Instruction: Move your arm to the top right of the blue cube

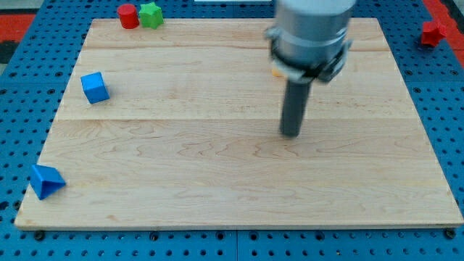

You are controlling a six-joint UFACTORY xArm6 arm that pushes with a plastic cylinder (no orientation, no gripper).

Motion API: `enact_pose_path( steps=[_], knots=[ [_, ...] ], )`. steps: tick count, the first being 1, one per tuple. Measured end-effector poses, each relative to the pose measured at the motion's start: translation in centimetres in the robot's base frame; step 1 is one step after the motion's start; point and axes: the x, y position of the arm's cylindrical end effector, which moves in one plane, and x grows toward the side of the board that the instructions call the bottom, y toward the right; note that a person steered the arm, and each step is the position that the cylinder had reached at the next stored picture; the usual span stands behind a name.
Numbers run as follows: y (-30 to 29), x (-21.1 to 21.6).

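The blue cube (94, 87) sits near the left edge of the wooden board (217, 174). My rod comes down from a grey arm body at the view's top right of centre. My tip (291, 133) rests on the board's middle right, far to the right of the blue cube and a little lower in the view. The arm body hides nearly all of a yellow block (276, 71), of which only a sliver shows.
A red cylinder (128, 15) and a green block (151, 14) sit at the board's top left edge. A blue triangular block (46, 180) lies at the bottom left corner. A red block (433, 32) lies off the board at the top right.
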Motion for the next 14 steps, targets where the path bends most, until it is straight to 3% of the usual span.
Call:
enact_pose_path(
  steps=[1, 2, 3, 4, 5, 6, 7, 8, 9, 10, 11, 12, 13, 14],
  knots=[
    [-6.2, -3.3],
    [-9.1, 10.0],
    [-1.7, 18.5],
    [-2.0, 17.4],
    [-17.2, 11.5],
    [-13.2, 3.1],
    [2.8, 1.6],
    [-4.9, -7.0],
    [-13.9, -3.4],
    [-18.6, 1.3],
    [-23.1, -7.6],
    [-19.4, -15.5],
    [-7.3, -4.7],
    [-18.1, 1.4]
  ],
)
